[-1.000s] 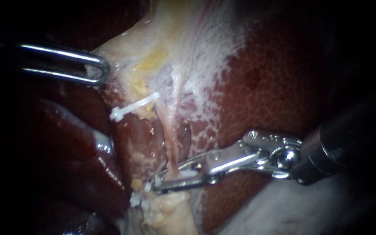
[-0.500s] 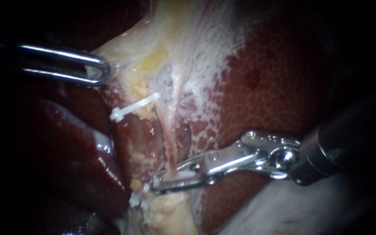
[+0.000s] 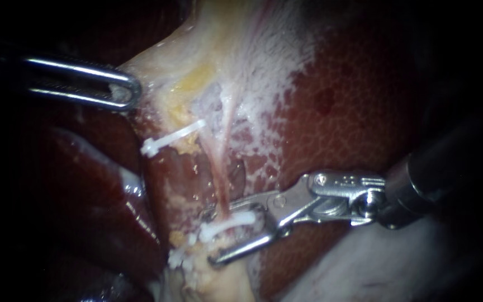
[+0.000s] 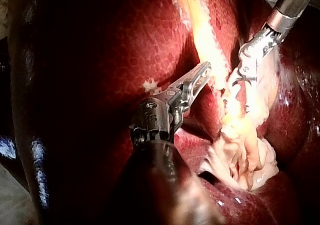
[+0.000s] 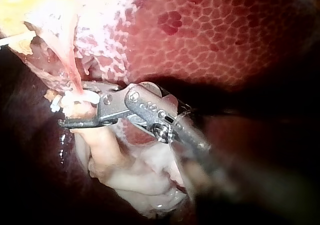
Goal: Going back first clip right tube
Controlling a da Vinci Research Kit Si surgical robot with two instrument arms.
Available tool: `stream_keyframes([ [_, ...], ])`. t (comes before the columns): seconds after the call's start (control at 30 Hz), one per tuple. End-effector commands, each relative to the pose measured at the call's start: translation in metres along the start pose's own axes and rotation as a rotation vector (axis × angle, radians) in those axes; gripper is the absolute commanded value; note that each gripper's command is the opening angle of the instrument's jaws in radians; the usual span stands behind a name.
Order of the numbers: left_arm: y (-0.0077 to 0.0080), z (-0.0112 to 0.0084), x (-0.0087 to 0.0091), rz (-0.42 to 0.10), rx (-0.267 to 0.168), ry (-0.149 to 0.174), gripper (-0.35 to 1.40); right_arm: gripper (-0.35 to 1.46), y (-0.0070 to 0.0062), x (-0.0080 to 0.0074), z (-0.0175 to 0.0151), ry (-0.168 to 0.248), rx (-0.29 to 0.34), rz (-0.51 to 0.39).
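Clip (image 3: 229, 222) lies white across the pink tube (image 3: 214, 168), low on that strand, between the two spread halves of your right instrument's pincer (image 3: 211, 237). That pincer is released and grips nothing; one half passes above the clip, the other below it. A second clip (image 3: 171, 137) sits higher up, well apart. Your left instrument's pincer (image 3: 127, 92) is clenched on the edge of the pale tissue (image 3: 163, 61) beside the liver (image 3: 364, 112).

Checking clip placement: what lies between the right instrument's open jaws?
The white clip, set across the tube; the endoscope view shows it most plainly.
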Motion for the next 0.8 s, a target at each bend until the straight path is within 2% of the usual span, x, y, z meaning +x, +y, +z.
stream_keyframes([
  [0.03,0.0,0.0,0.0,0.0,0.0,0.0,-0.35,0.59,0.0001,0.0,0.0001,0.002,-0.022,-0.022],
  [0.13,0.0,0.0,0.0,0.0,0.0,0.0,-0.35,0.6,0.0002,0.0001,0.0002,0.008,-0.061,-0.038],
  [0.43,0.0001,0.0,0.0002,0.001,0.0,0.0,-0.35,0.6,-0.0001,0.0005,-0.0013,0.01,-0.07,-0.05],
  [0.7,0.0003,0.0004,0.0009,0.005,-0.004,-0.002,-0.35,0.6,-0.0011,0.0011,-0.0043,0.015,-0.064,-0.043],
  [0.8,0.0004,0.0005,0.001,0.006,-0.003,-0.002,-0.35,0.6,-0.0017,0.0011,-0.0057,0.02,-0.089,-0.047],
])
